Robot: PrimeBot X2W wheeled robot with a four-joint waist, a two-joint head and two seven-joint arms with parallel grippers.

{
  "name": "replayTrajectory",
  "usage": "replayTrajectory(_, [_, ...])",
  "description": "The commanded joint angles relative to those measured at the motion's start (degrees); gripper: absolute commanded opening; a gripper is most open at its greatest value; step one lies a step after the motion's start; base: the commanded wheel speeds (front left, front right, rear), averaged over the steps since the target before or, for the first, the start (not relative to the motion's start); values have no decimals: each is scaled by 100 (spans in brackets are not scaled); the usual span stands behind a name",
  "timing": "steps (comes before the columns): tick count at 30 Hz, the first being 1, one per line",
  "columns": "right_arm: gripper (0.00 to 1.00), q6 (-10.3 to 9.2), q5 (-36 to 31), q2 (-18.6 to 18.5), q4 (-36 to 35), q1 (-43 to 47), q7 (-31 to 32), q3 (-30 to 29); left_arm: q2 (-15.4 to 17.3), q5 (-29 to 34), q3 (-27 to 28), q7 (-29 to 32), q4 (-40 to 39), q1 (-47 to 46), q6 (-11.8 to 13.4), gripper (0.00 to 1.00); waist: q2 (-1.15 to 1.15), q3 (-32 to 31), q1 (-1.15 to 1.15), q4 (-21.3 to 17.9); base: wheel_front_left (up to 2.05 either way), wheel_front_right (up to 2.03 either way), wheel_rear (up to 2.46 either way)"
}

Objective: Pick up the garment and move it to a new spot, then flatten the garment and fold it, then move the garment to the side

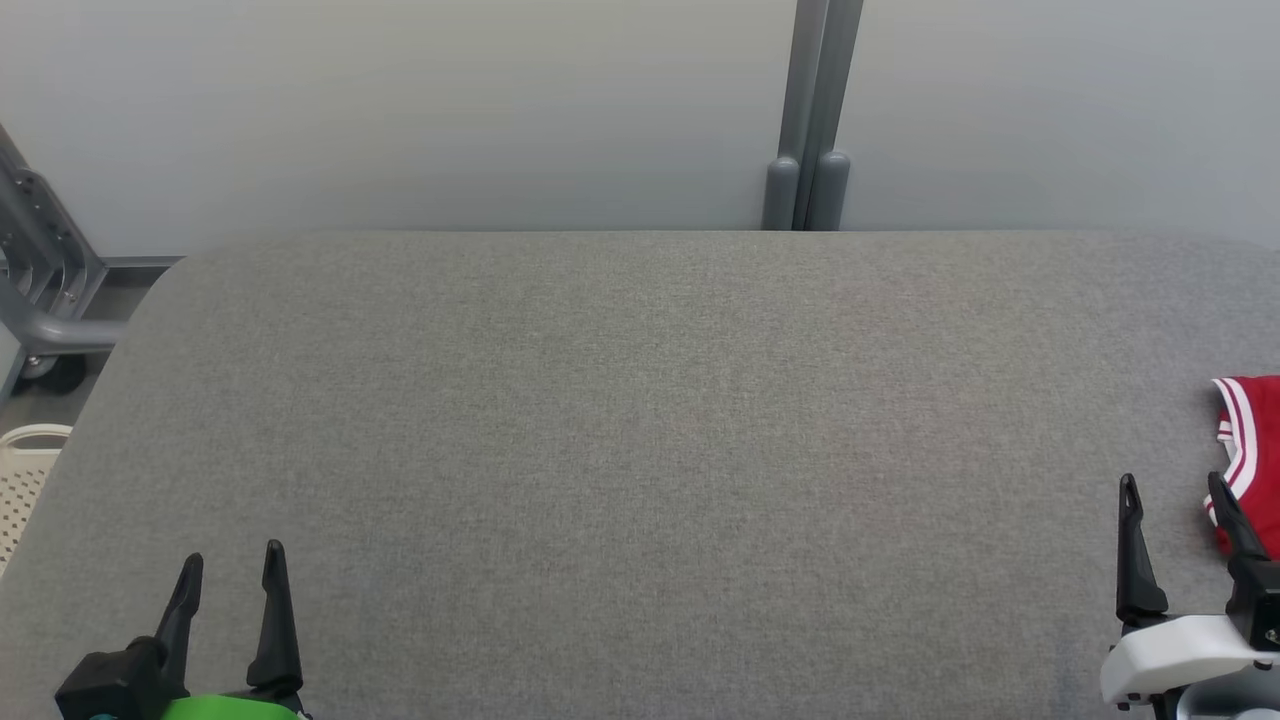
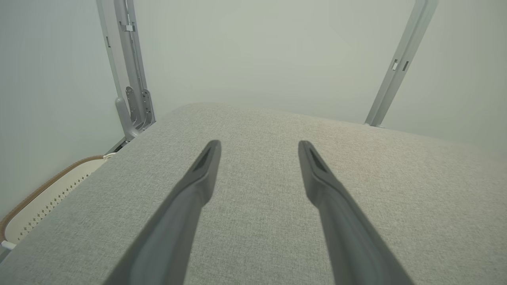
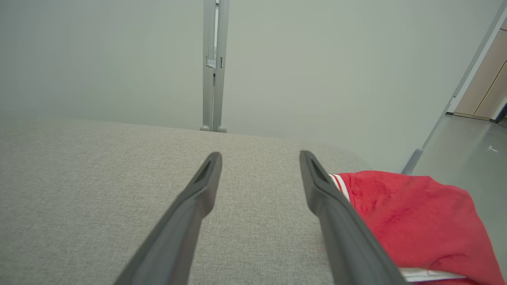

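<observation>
On the grey table [image 1: 640,450], red garment [image 1: 1255,440] lies far right.

Head cam looks down; 2 wrist cams low; all share table [image 1: 640,450].

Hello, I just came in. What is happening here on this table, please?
A two-armed robot is dealing with a red garment on a grey table. Right now it holds nothing. The left gripper and the right gripper are both at the near side of the table, jaws open. The garment lies folded at the table's right edge, close beside the right gripper.
</observation>
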Motion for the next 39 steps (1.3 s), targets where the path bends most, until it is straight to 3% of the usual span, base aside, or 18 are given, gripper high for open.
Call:
replayTrajectory(1, [100,-8,22,-10,14,39,-38,4,-14,30,34,-17,16,51,-40,100,0,-2,0,-14,0,0,0])
replayTrajectory(12, [100,-1,15,-4,11,-35,-4,-13,-46,50,-5,-2,15,-39,-22,100,0,24,0,-58,0,0,0])
replayTrajectory(13, [0,2,6,49,99,56,4,1,-93,24,-50,8,99,33,-17,0,0,24,0,-59,0,0,0])
replayTrajectory(18, [0,2,67,134,381,66,44,-6,-221,-26,-93,51,320,77,-24,0,0,27,0,-66,0,0,0])
replayTrajectory(39, [0,0,2787,87,438,-229,619,288,-575,-1782,385,646,393,-303,-326,0,0,73,0,-152,0,0,0])
